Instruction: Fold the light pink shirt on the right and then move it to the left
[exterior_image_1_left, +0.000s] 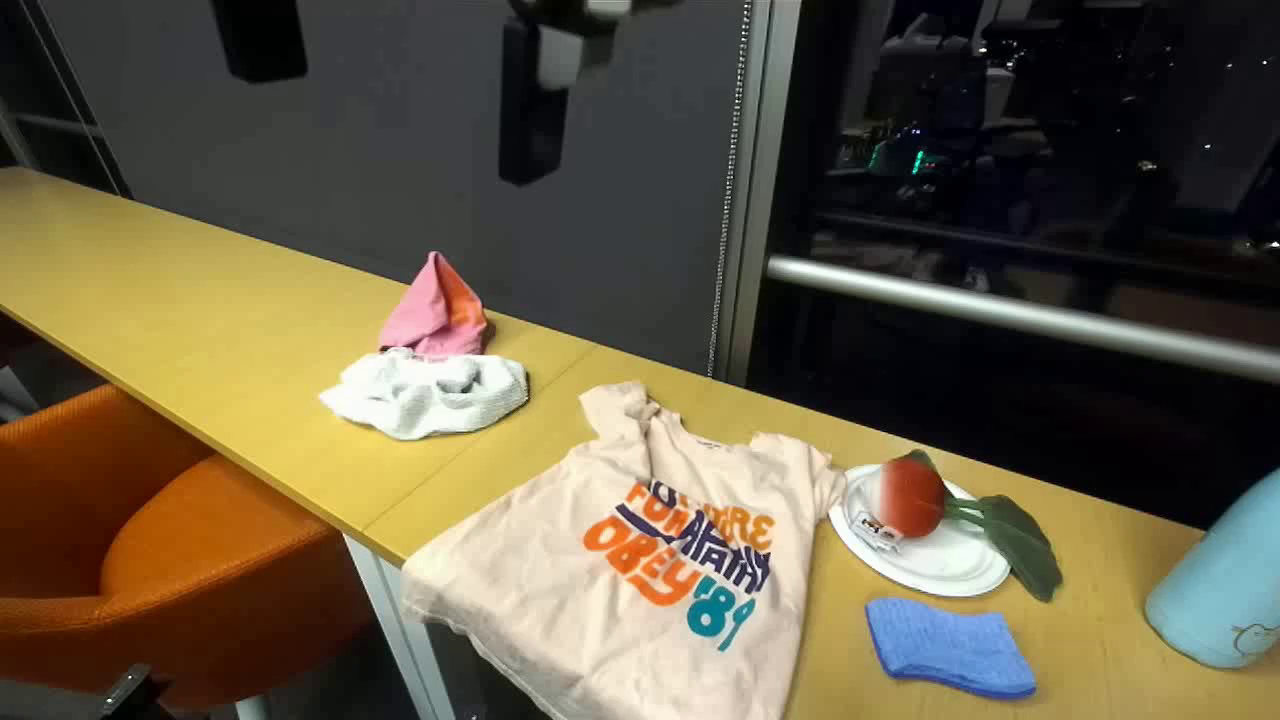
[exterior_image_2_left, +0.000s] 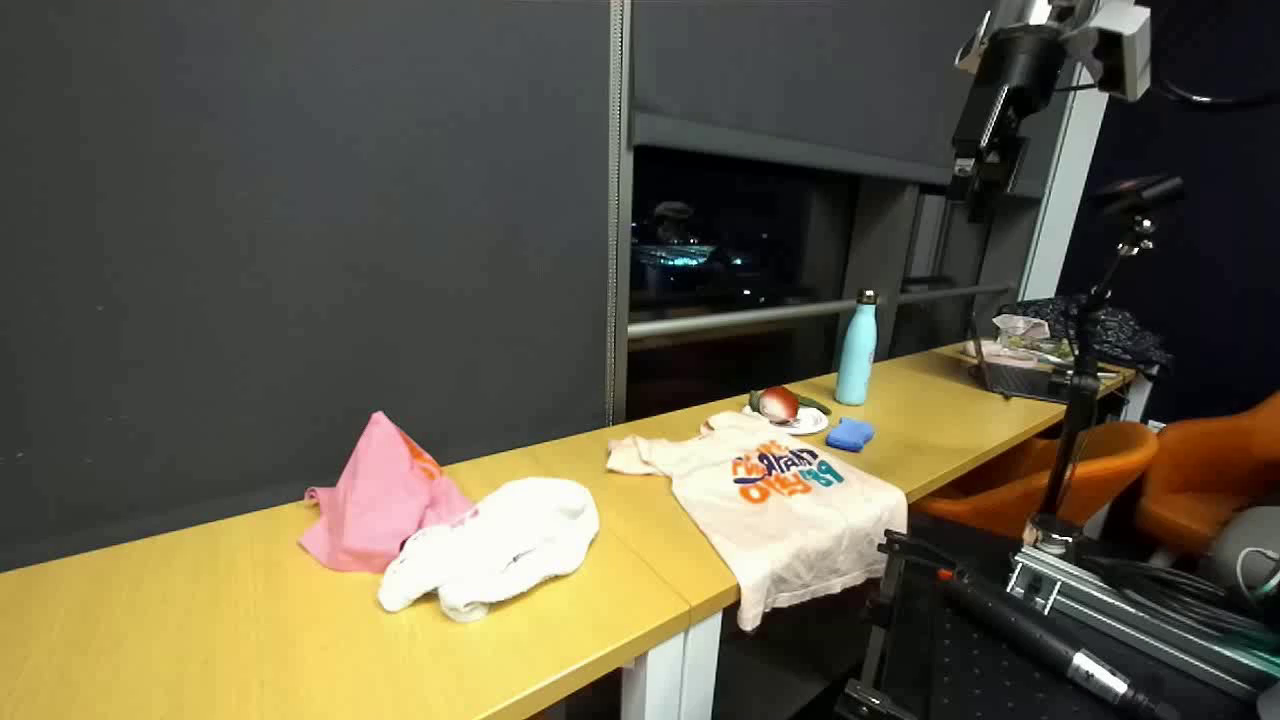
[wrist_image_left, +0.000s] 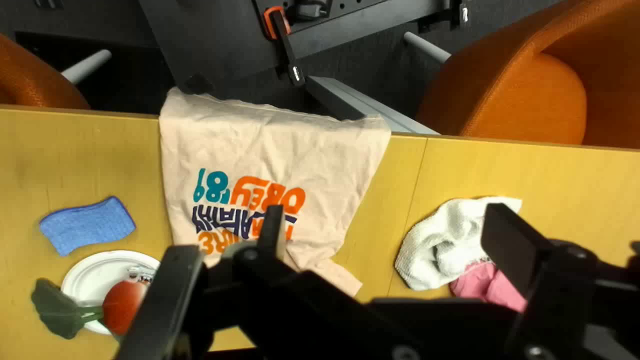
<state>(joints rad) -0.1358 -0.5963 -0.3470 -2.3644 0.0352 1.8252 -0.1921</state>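
Jaws spread wide apart, gripper (exterior_image_1_left: 397, 125) high up, well above the table (exterior_image_1_left: 230, 320). Lt pink shirt (exterior_image_1_left: 640, 570) lies mostly flat & unfolded toward the R, print up, L sleeve rumpled, hem hanging over the near edge; just R of it a white plate (exterior_image_1_left: 955, 566) w/ a red-&-white veg-like thing (exterior_image_1_left: 912, 497), blue cloth (exterior_image_1_left: 948, 648) on the near side of that, lt blue bottle (exterior_image_1_left: 1222, 590) further R. Over L, white cloth (exterior_image_1_left: 410, 405) is bunched up against the pink cloth (exterior_image_1_left: 425, 315), which stands peaked on its far side.
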